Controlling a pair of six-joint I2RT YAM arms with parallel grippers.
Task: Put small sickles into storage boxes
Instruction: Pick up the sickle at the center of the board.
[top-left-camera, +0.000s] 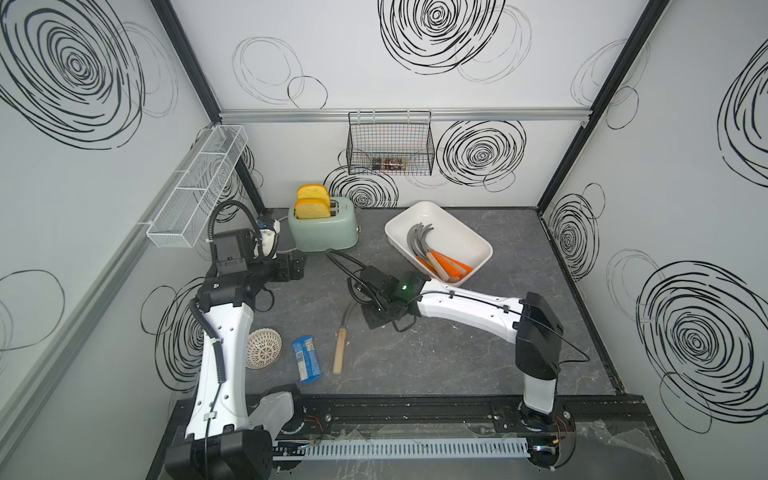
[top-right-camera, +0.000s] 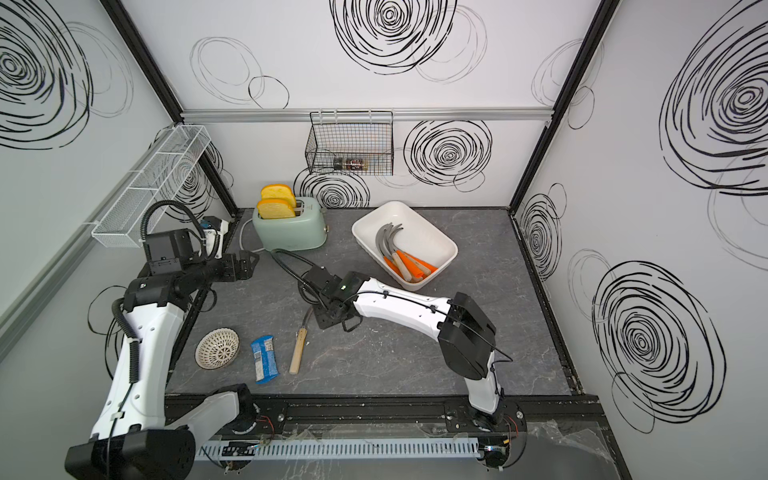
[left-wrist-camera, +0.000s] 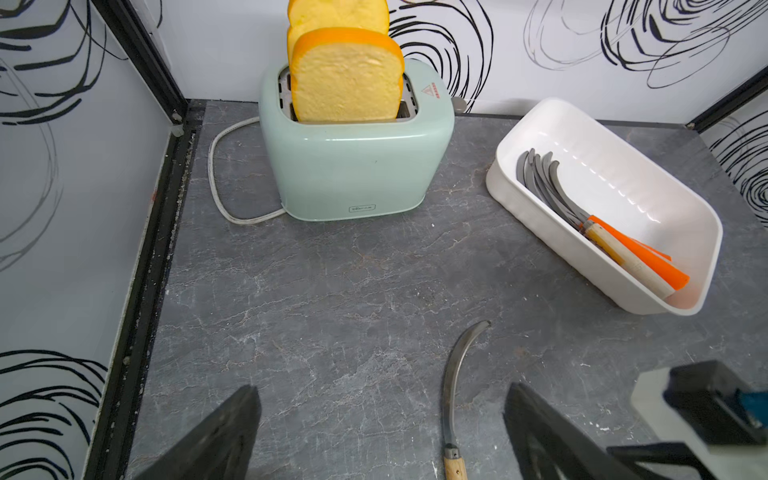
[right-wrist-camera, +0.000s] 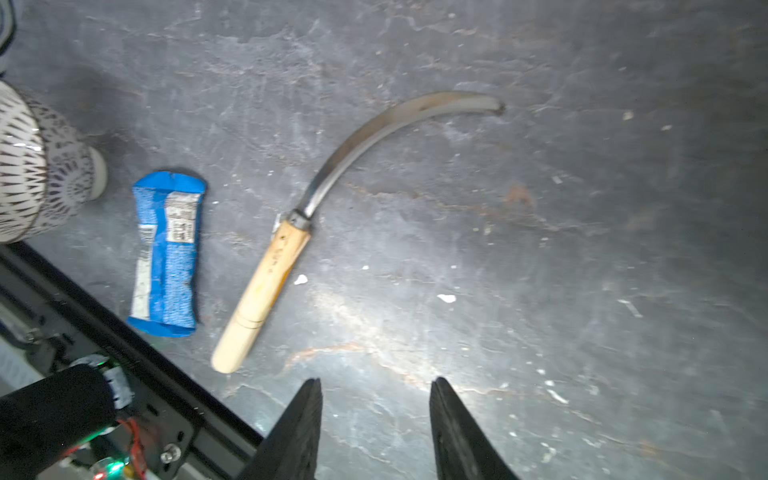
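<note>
One small sickle (top-left-camera: 339, 351) (top-right-camera: 299, 351) with a pale wooden handle and a curved grey blade lies loose on the dark table. In the right wrist view the sickle (right-wrist-camera: 266, 286) is just ahead of my right gripper (right-wrist-camera: 376, 380), which is open with only bare table between its fingers. In both top views the right gripper (top-left-camera: 376, 318) (top-right-camera: 328, 318) hangs over the blade end. The white storage box (top-left-camera: 449, 232) (top-right-camera: 419, 237) (left-wrist-camera: 623, 195) at the back right holds several sickles (top-left-camera: 440, 259) (left-wrist-camera: 623, 249), orange-handled and wooden-handled. My left gripper (top-left-camera: 297, 268) (left-wrist-camera: 381, 387) stands wide open and empty near the toaster.
A mint toaster (top-left-camera: 324, 228) with two bread slices stands at the back, its cord beside it. A blue snack packet (top-left-camera: 306, 359) and a patterned bowl (top-left-camera: 264, 348) lie left of the loose sickle. A black wire basket (top-left-camera: 390, 143) and a white mesh rack (top-left-camera: 199, 187) hang on the walls.
</note>
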